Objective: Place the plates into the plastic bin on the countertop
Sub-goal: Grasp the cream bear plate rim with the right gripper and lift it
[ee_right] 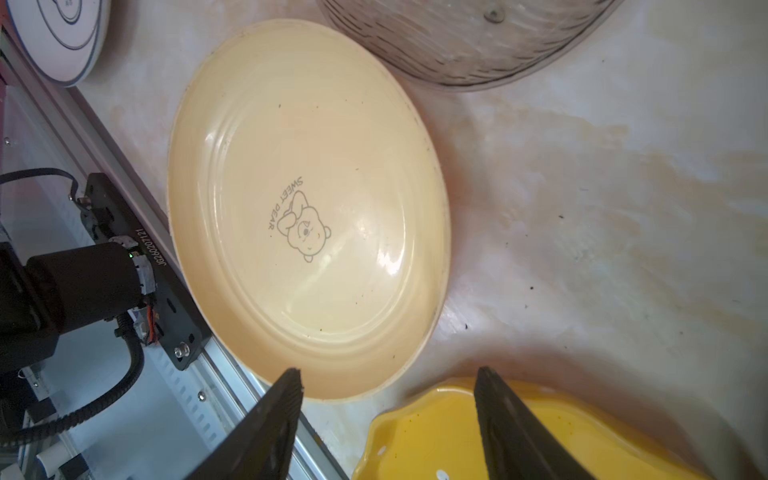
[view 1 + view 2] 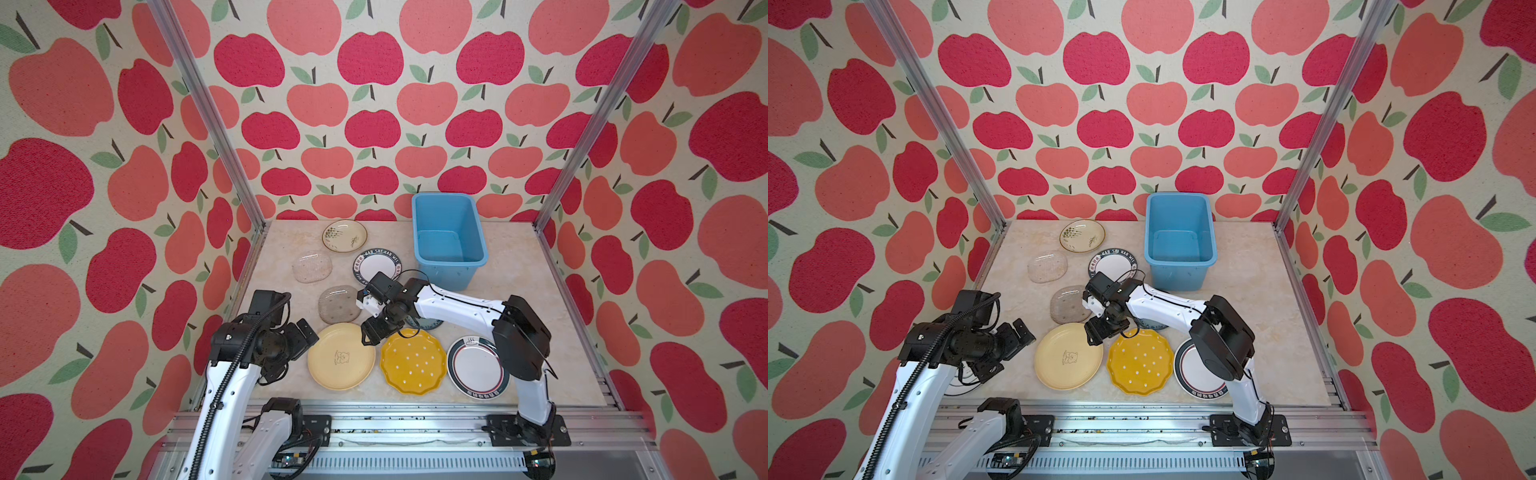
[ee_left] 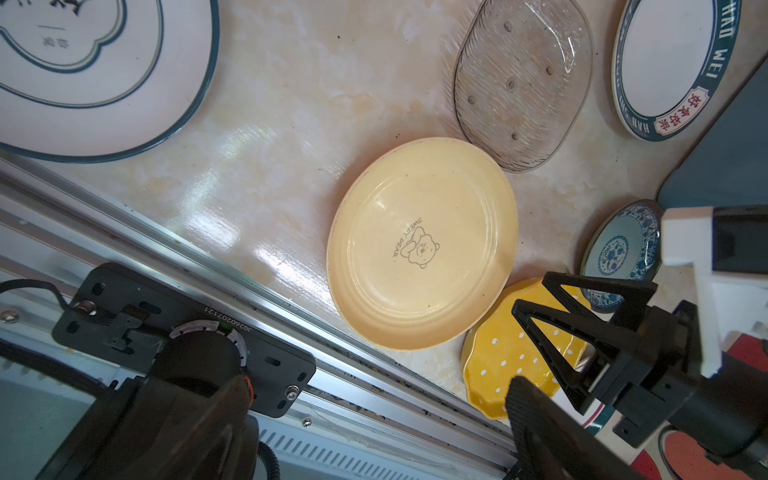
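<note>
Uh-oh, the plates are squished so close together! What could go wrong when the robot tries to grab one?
1. The right gripper hangs with open fingers over the narrow gap between the pale yellow plate and the scalloped yellow plate. Closing there might pinch both rims or knock one aside.
2. The small blue-patterned plate lies under the right arm, so a low swing toward the plastic bin may bump it.
</note>
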Controlling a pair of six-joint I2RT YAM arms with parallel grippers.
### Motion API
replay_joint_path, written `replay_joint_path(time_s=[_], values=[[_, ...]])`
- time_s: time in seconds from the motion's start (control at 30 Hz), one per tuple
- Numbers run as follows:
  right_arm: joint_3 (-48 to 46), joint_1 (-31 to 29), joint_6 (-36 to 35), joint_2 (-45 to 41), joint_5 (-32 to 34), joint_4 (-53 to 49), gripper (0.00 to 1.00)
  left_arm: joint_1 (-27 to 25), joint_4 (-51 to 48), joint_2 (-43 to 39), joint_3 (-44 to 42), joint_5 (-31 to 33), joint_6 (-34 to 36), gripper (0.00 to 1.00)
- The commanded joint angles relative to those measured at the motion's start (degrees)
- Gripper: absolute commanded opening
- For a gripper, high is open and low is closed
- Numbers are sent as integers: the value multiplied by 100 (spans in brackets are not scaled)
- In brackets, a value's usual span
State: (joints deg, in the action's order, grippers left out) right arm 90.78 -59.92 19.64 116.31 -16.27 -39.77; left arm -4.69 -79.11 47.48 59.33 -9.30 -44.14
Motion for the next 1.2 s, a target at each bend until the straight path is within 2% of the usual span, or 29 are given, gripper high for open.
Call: replay_joint_path(time_s=[0.0,0.17,0.37,0.8,0.9,1.17], values=[[280,65,-127,291,-227,-251,66,-23,-48,49,92,113,-241,99],[404,221,-157,670,-266,-189,59,-21,53,103,35,33,-210,99],[586,262,-268,995,-369,-209,43,-22,45,76,-25,12,-200,98],[542,236,-231,1035,-524,-48,6,-23,-13,50,94,58,-297,98],[540,227,-232,880,-512,-87,0,-23,-34,40,191,48,-301,98],[589,277,63,40,-538,-231,0,-23,47,11,861,-268,-79,96]])
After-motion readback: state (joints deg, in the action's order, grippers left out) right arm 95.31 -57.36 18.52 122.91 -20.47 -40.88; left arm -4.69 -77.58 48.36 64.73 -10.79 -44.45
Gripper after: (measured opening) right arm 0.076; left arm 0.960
